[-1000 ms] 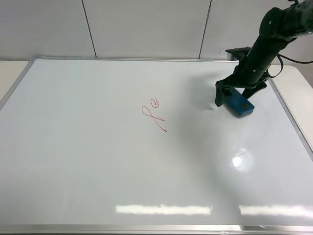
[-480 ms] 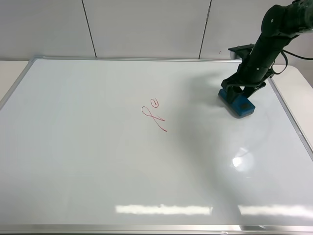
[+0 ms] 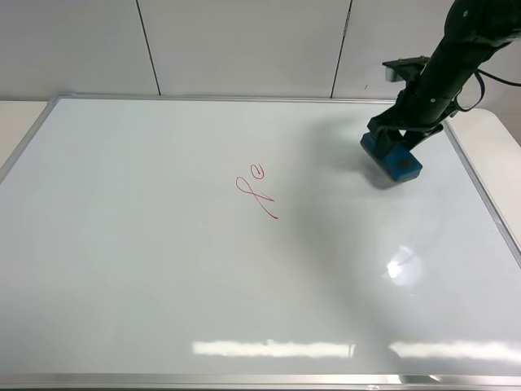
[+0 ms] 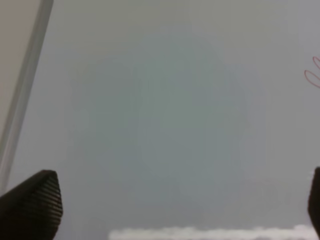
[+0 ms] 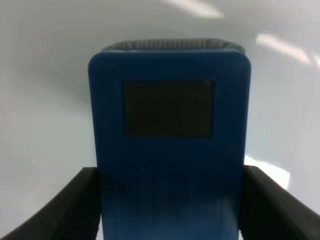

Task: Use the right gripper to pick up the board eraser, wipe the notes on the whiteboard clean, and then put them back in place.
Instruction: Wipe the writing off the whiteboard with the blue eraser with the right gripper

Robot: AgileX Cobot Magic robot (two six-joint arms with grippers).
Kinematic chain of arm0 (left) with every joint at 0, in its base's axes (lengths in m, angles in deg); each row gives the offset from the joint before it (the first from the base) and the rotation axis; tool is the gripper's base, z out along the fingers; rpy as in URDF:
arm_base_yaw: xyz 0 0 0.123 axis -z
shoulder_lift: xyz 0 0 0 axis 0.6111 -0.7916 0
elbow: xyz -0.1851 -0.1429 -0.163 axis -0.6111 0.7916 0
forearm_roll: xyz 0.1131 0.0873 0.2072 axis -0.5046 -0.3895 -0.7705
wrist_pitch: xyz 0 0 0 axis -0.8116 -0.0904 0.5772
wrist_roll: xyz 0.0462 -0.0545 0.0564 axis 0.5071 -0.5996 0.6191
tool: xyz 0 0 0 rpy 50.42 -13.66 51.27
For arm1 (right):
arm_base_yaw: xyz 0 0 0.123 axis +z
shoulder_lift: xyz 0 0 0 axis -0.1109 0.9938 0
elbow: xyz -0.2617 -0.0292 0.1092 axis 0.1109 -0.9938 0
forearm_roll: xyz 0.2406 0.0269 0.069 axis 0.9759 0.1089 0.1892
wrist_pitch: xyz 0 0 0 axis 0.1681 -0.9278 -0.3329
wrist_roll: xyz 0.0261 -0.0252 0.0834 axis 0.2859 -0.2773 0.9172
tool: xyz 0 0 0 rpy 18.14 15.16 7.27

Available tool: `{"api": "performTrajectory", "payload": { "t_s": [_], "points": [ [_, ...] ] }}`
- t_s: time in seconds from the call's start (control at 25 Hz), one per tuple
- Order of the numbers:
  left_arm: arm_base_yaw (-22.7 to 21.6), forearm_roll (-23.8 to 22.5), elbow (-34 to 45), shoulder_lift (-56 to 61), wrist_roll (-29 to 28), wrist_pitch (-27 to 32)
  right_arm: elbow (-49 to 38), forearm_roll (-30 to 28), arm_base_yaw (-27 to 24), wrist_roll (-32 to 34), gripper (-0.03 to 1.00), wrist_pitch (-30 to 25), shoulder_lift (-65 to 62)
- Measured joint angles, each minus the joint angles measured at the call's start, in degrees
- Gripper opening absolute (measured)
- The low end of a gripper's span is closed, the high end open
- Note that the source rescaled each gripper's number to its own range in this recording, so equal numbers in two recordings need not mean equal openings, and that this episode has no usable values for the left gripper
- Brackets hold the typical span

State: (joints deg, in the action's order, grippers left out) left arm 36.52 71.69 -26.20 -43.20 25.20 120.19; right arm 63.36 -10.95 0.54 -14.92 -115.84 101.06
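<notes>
My right gripper (image 3: 397, 135) is shut on the teal-blue board eraser (image 3: 393, 158) and holds it just above the whiteboard (image 3: 163, 244) near its far right corner. A shadow lies under the eraser. In the right wrist view the eraser (image 5: 169, 135) fills the space between my two black fingers (image 5: 75, 207), one dark grey patch facing the camera. The red notes (image 3: 259, 194) sit near the board's middle, well to the left of the eraser. My left gripper (image 4: 182, 200) is open over bare board, with the edge of the notes (image 4: 314, 76) at the side of its view.
The board's silver frame (image 3: 244, 98) runs along the back, with a white panelled wall behind it. A strip of white table (image 3: 501, 155) shows to the right of the board. Lamp glare (image 3: 399, 267) lies on the board's front right.
My right gripper's fingers, open around the eraser on the board a second ago, have shut on it and lifted it slightly. The notes are unchanged.
</notes>
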Motion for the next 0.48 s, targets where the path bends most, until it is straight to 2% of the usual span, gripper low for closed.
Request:
{"api": "performTrajectory", "payload": {
  "t_s": [0.24, 0.48],
  "points": [
    [0.0, 0.0, 0.0, 0.0, 0.0, 0.0, 0.0, 0.9, 7.3, 3.1, 0.05, 0.0, -1.9],
    [0.0, 0.0, 0.0, 0.0, 0.0, 0.0, 0.0, 0.9, 19.1, 9.3, 0.05, 2.8, -1.9]
  ]
}}
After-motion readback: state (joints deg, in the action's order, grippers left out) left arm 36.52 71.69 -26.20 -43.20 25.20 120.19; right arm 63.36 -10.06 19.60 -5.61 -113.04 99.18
